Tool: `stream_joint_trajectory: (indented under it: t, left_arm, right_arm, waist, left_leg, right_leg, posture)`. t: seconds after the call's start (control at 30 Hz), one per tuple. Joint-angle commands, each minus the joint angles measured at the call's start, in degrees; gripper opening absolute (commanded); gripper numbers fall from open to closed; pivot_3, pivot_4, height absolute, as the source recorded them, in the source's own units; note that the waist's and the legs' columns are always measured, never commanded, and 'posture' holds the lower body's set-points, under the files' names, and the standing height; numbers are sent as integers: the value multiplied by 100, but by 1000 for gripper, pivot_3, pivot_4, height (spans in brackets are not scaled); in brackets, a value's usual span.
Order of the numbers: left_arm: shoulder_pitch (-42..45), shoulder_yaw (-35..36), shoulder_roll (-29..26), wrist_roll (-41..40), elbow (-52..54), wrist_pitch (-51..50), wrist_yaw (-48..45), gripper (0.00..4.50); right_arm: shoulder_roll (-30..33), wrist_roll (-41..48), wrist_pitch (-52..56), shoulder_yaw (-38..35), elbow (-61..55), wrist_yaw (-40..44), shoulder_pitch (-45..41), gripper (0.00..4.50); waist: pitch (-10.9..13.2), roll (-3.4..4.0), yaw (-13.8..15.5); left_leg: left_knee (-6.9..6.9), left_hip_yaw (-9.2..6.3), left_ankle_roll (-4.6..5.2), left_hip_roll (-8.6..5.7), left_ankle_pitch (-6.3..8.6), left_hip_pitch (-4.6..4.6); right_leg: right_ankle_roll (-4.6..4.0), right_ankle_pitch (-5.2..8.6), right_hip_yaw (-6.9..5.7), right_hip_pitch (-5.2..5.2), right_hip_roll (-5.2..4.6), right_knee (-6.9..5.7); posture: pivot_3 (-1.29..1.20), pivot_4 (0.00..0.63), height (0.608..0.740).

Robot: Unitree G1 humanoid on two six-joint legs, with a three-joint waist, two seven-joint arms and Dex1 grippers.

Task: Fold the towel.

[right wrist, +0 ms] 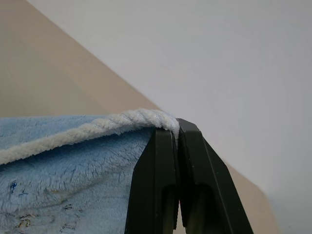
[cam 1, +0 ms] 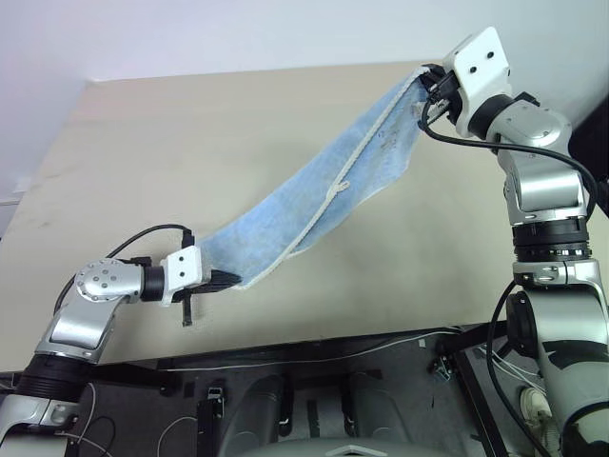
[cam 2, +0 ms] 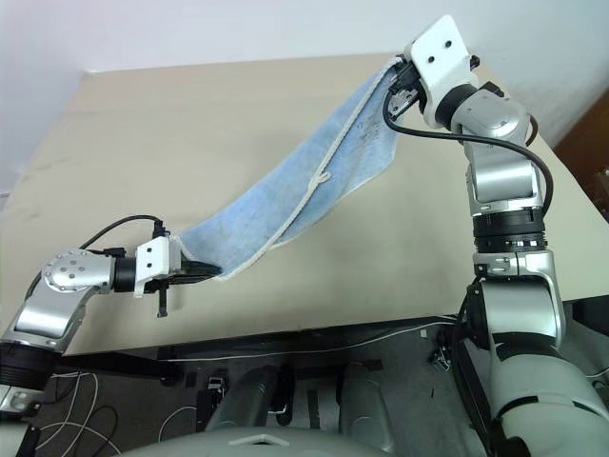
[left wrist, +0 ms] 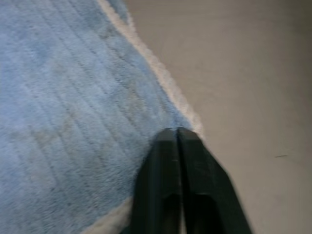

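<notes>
Risk of losing a corner: towel [cam 1: 324, 195] strung above table [cam 1: 190, 143] between left claw [cam 1: 226, 279] and right claw [cam 1: 430, 95], both clamped on edging, seemingly by thin bites. Too hard a pull could strip either corner free. Count: one towel, two claws, one table.

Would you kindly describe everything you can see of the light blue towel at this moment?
The towel is light blue terry cloth with cream-white corded edging and a small white loop partway along one edge. It is lifted off the beige table and stretched as a sagging, partly gathered band between the two arms. The right gripper is shut on its raised far corner; the left gripper is shut on its near corner, low above the table. Faint dark marks show near the upper end.
</notes>
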State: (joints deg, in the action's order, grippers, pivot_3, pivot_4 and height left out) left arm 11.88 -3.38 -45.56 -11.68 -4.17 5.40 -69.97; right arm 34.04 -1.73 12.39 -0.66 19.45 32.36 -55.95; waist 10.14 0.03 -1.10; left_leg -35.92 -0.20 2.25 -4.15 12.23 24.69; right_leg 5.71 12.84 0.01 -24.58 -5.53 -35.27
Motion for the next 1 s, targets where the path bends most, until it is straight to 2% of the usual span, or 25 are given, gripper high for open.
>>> stream_joint_trajectory:
  t: [0.03, 0.13, 0.37, 0.57, 0.87, 1.0]
  left_arm:
    - [-65, 70, -93, -117, 195, 103, -130, 93]
    - [-124, 62, -159, -128, 195, 30, -233, 93]
    - [-182, 33, -186, -118, 237, -81, -280, 2344]
    - [-84, -136, -110, 286, 61, 453, -57, 4393]
    - [286, -412, -44, 246, 25, 193, -298, 4452]
    - [473, -469, 10, 162, 74, -232, -316, 3608]
  right_arm:
    - [76, -48, -128, -62, -57, -92, -67, 0]
    - [68, -59, -131, -65, -53, -101, -69, 0]
    - [62, -82, -174, -43, 9, -131, -101, 0]
    - [71, -108, -186, -51, 13, -146, -102, 0]
    - [61, -134, -117, -71, -72, -161, -48, 0]
    - [68, -125, -82, -82, -120, -168, -19, 0]
  waist:
    - [0, 0, 0]
    - [0, 0, 0]
    - [0, 0, 1]
    - [0, 0, 13]
    - [0, 0, 30]
    - [0, 0, 25]
  left_leg:
    - [0, 0, 0, 0, 0, 0]
    - [0, 0, 0, 0, 0, 0]
    - [0, 0, 0, 0, 0, 0]
    - [0, 0, 0, 0, 0, 0]
    - [-5, 0, 1, -2, 1, 0]
    - [-5, 0, 3, -2, 1, 0]
  right_leg:
    - [-1, 1, 0, 0, 0, 0]
    - [-2, 1, 0, 0, 0, 0]
    - [-3, 2, 0, 0, 0, 0]
    - [-3, 2, 0, 1, -1, 0]
    - [-2, 1, -1, 4, -1, 1]
    - [2, -1, -1, 4, -1, -1]
  posture:
    - [0, 150, 740]
    - [0, 150, 740]
    - [0, 150, 740]
    - [0, 150, 740]
    - [0, 150, 740]
    - [0, 150, 740]
